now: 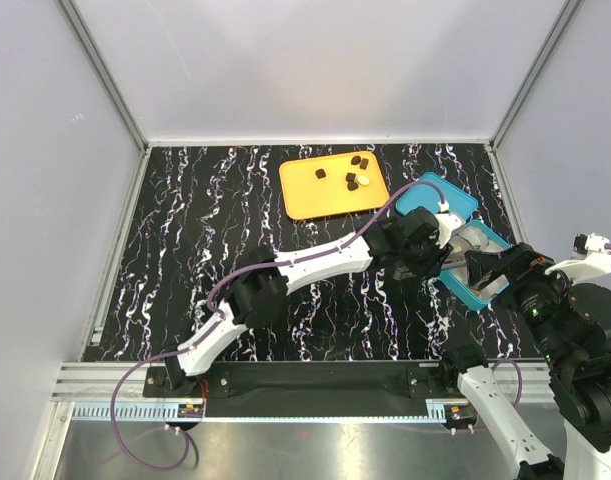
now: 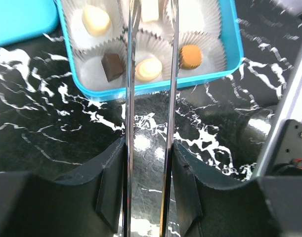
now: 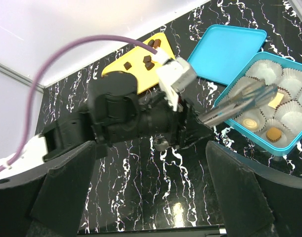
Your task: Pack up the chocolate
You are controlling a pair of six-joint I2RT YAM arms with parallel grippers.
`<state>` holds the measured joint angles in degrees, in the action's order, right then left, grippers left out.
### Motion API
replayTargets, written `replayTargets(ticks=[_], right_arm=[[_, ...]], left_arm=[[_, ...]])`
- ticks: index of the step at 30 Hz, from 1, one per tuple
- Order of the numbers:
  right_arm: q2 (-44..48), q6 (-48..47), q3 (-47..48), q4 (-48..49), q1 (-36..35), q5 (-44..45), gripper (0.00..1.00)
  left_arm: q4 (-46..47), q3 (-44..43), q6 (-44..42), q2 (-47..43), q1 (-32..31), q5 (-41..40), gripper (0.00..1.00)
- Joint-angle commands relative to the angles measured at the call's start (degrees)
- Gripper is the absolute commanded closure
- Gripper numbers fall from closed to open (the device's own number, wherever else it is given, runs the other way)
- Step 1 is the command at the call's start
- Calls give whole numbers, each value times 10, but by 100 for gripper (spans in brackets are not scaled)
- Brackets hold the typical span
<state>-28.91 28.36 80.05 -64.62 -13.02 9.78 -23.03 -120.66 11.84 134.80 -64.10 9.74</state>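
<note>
On the orange tray (image 1: 315,195) lie a few dark chocolate pieces (image 1: 322,173) and a white one (image 1: 364,181). The teal box (image 2: 155,88) holds chocolate in paper cups: a cream round (image 2: 96,20), a dark square (image 2: 112,66), another cream round (image 2: 148,69) and an orange-brown piece (image 2: 190,56). My left gripper (image 2: 150,148) is shut on metal tongs (image 3: 239,101) that reach over the box. A white piece (image 2: 150,10) lies between the tong tips, which stand slightly apart. My right gripper (image 3: 151,163) stands open and holds nothing, near the box.
The teal lid (image 1: 435,197) lies flat beside the box, between it and the tray. The left arm (image 1: 315,262) stretches across the middle of the marbled table. Grey walls close in the back and sides.
</note>
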Motion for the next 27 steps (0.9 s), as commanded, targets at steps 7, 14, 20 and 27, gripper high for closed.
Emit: replayTargets(ticks=[7,14,20,27], right_arm=[[0,6,9,4,-3,-5,0],[0,6,1,7,-3,-7,0],[-4,3,0,11,-3,-7,0],[-8,3,-1,12,-3,-6,0]], left_arm=[[11,21,-9,-158,19,-111,57],[-22,94,13,-209,140,-147,58],[-14,165,16,-215,236,-148,57],[-24,176,-15,-192,291,-162,54]])
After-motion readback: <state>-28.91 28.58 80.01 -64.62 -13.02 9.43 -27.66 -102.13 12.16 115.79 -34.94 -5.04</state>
